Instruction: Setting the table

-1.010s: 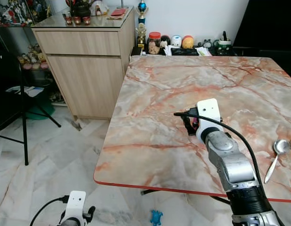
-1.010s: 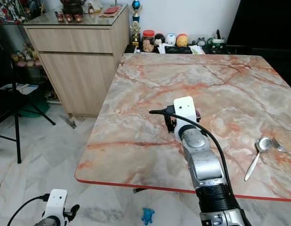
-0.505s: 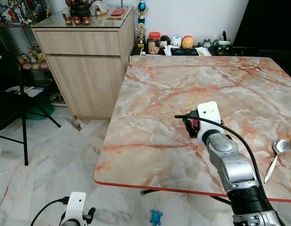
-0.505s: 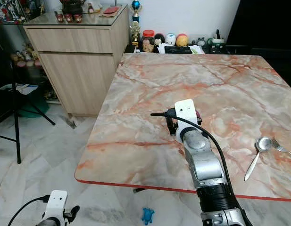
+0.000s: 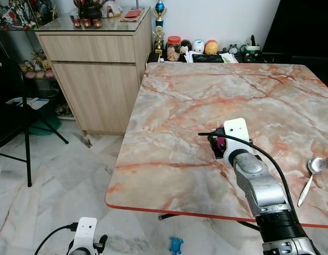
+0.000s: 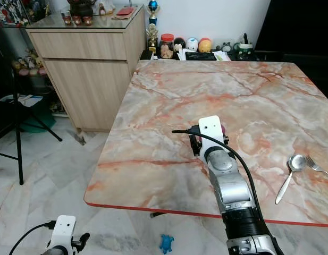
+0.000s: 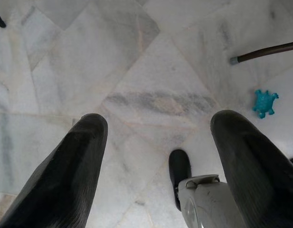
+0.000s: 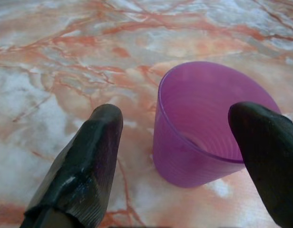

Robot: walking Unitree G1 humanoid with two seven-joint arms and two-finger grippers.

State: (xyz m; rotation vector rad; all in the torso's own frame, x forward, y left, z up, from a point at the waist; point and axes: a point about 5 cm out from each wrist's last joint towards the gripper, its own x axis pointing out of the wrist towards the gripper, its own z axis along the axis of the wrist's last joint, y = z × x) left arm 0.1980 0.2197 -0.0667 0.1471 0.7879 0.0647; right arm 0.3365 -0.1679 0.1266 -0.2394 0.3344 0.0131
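Right gripper (image 8: 179, 142) over marble table (image 5: 179, 101), matte black fingers spread wide either side of purple cup (image 8: 208, 123); no contact. Cup: translucent ribbed plastic, tapered, upright on glossy pink-veined slab. Metal spoon (image 5: 311, 176) near table's front edge. Left gripper (image 7: 158, 156) hangs low, fingers apart, above pale marble floor (image 7: 137, 71).

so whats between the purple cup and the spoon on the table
Nothing: bare marble table between the purple cup at the right tool and the spoon, as the right eye view shows.

Right end effector (image 8: 177, 142) extended forward, fingers spread, left end effector (image 7: 160, 156) hanging, fingers apart
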